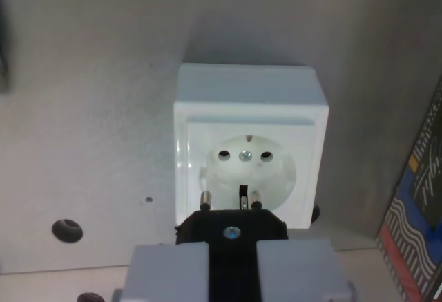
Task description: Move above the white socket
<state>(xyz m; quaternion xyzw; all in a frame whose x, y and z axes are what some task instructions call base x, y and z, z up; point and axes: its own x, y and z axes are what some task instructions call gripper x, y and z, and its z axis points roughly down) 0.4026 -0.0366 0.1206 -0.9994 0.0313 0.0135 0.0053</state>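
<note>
Clamped shut in the hand (233, 267), at the bottom edge of the wrist view: one black plug (231, 224), squeezed between two grey fingers (173, 271) with a screw head showing on its body. Two metal pins (205, 199) sticking out of the plug and pointing away from the hand, toward the white socket (248, 146). One socket only, a square box fixed to the upright grey panel (90, 108), lying straight ahead of the plug and just beyond the pin tips, which already overlap the lower rim of its round recess. Two dark holes in that recess, side by side with a screw between them, running the same left-to-right way as the pins, so probably only a short advance up the view left before sitting squarely over the socket. Left of the socket, two dark round holes (67, 230) near the bottom, plus a tiny speck closer in. Right of the socket, at the view's right edge, one patterned box (418, 205), well apart.
</note>
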